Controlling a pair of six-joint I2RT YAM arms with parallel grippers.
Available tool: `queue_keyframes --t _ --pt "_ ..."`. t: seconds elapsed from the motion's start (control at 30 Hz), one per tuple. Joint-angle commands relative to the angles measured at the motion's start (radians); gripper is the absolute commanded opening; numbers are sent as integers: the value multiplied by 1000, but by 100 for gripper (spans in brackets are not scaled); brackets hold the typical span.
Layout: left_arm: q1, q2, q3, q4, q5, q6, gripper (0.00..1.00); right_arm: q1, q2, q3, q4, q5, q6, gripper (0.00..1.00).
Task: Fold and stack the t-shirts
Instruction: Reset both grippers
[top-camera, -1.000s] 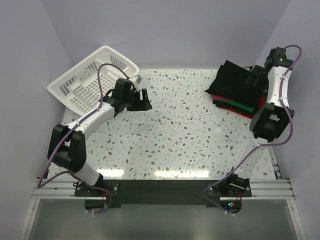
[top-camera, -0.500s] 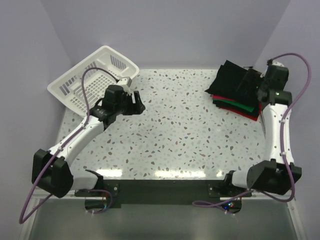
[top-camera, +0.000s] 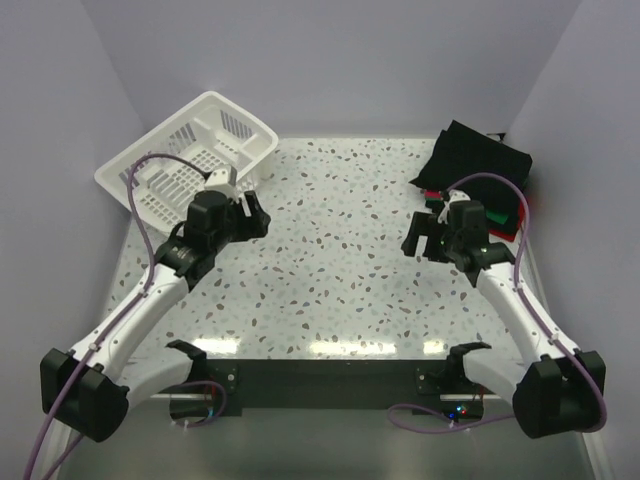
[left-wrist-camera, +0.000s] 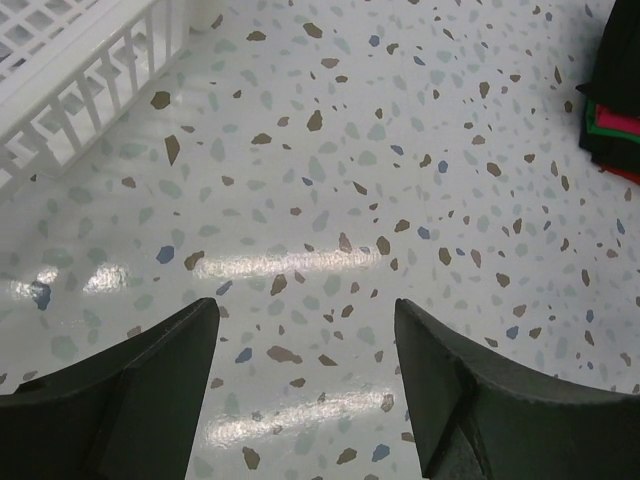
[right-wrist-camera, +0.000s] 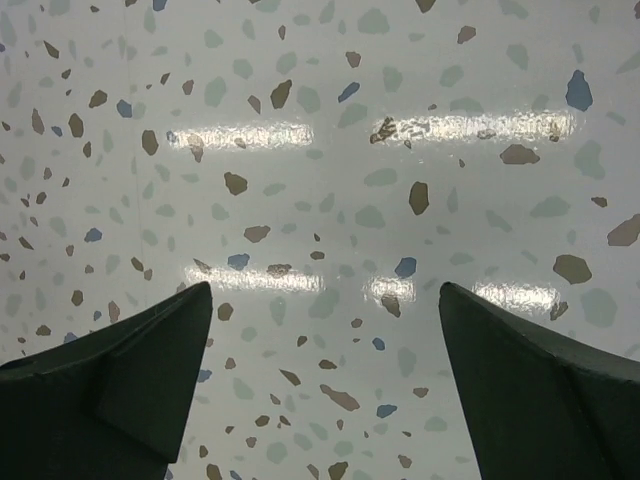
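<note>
A stack of folded t-shirts (top-camera: 478, 168) lies at the table's back right corner, a black one on top with red and green edges showing below. Its edge also shows at the right of the left wrist view (left-wrist-camera: 612, 100). My left gripper (top-camera: 257, 213) is open and empty over bare table next to the basket; in its wrist view (left-wrist-camera: 305, 375) only speckled tabletop lies between the jaws. My right gripper (top-camera: 418, 236) is open and empty over the table, left of the stack; its wrist view (right-wrist-camera: 325, 385) shows only tabletop.
A white slatted plastic basket (top-camera: 178, 165) lies tilted at the back left, and its wall shows in the left wrist view (left-wrist-camera: 95, 70). The speckled table (top-camera: 340, 270) is walled in by lavender panels on three sides.
The right arm has drawn back from the shirt stack, toward the near middle of the table. The left arm has moved a little to the left, away from the centre. Both grippers are empty.
</note>
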Motion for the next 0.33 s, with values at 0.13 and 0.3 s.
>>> queue_keyframes --t 0.13,0.3 --pt "-4 -98 -61 21 -78 18 77 19 -77 -42 108 32 9 99" --pt "-4 -123 -55 -5 -133 24 77 17 -102 -13 93 71 -2 99"
